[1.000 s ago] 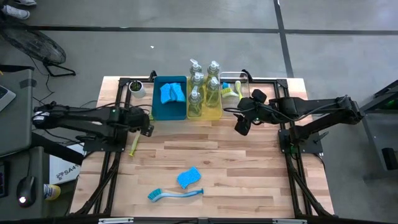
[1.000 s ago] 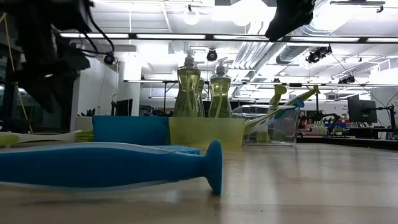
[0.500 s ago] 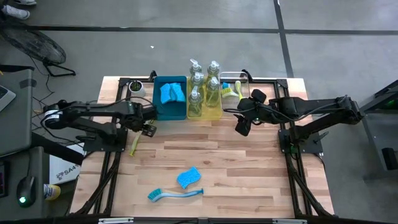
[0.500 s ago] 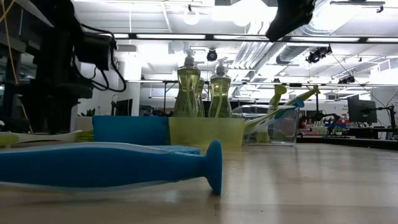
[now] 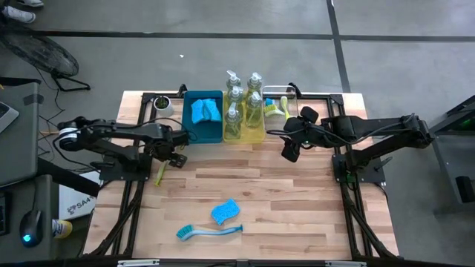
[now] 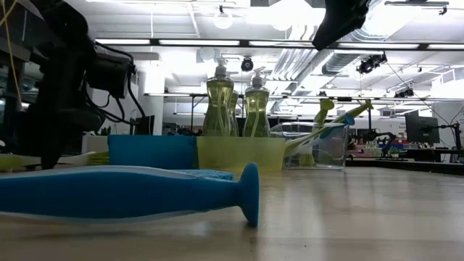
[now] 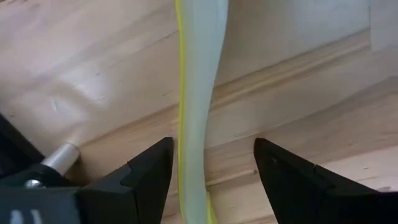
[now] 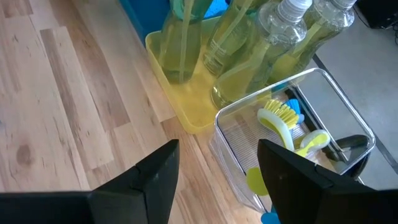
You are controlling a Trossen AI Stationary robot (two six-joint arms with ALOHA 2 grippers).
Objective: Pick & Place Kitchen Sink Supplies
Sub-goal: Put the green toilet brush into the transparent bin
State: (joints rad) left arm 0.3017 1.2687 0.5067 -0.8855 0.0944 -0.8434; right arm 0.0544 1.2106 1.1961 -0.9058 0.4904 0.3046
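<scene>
1. Two arms are working over the wooden surface (image 5: 297, 208) in the high view: the left claw (image 5: 175, 154) is hovering just above the yellow-green brush (image 5: 159, 173), which is lying just beside it near the surface's edge. The right claw (image 5: 288, 150) is waiting near the clear bin (image 5: 291, 92). A blue sponge (image 5: 225, 211) and a blue brush (image 5: 209, 232) are lying well apart from both claws.

2. In the low view, the blue brush (image 6: 123, 193) is filling the foreground; soap bottles (image 6: 220, 101) are standing in a yellow bin (image 6: 239, 154) beyond it.

3. In the left wrist view, the left claw (image 7: 211, 168) is standing open and empty, and the brush's pale handle (image 7: 199, 93) is running between its fingers (image 7: 146, 177). The handle is looking light, stiff, smooth and likely slippery, so I judge the narrow waist the best hold.

4. In the right wrist view, the right claw (image 8: 217, 168) is standing open, holding nothing, near the clear bin (image 8: 323, 78) already containing brushes (image 8: 280, 118).

5. Some printed letters are showing on the white box at the lower left of the high view.
</scene>
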